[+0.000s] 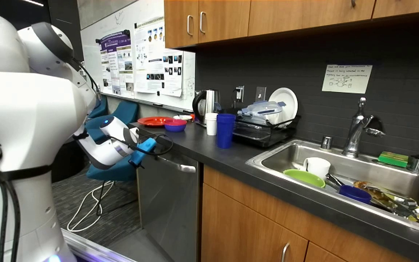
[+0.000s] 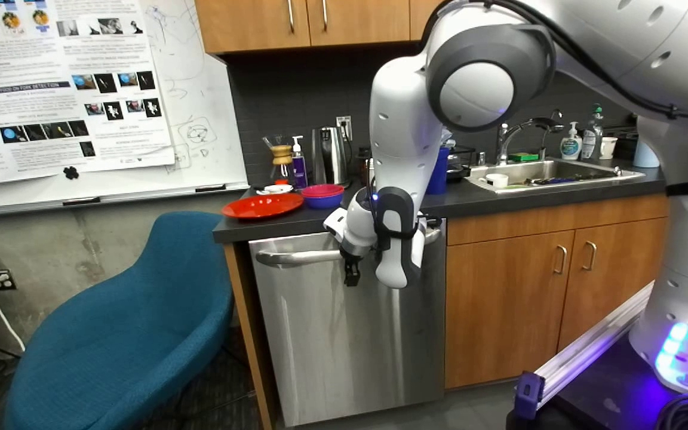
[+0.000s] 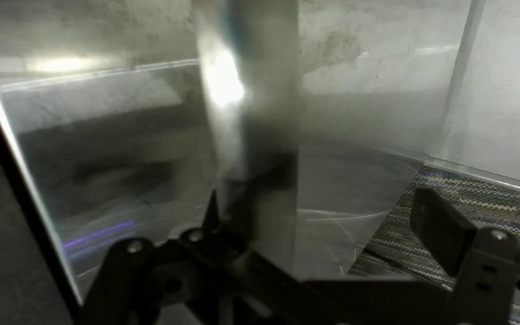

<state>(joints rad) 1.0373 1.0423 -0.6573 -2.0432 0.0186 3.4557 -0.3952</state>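
My gripper (image 3: 316, 203) stands open at the front of a stainless steel dishwasher (image 2: 350, 334). In the wrist view its dark fingers (image 3: 438, 230) are wide apart. The dishwasher's thick bar handle (image 3: 264, 126) runs up that view between them, much closer to the left finger; whether that finger touches it I cannot tell. Nothing is gripped. In an exterior view the gripper (image 2: 351, 275) hangs pointing down beside the handle (image 2: 299, 258), below the counter edge. The door looks shut. Blue-covered parts of the gripper (image 1: 136, 162) show in an exterior view, near the handle (image 1: 187, 168).
Above, the dark counter (image 1: 195, 145) holds a red plate (image 2: 263, 206), bowls (image 2: 323, 196), a kettle (image 2: 329, 156), a blue cup (image 1: 225, 131) and a dish rack (image 1: 267, 134). A sink (image 1: 267, 158) with dishes lies farther along. A teal chair (image 2: 135, 310) stands beside the dishwasher.
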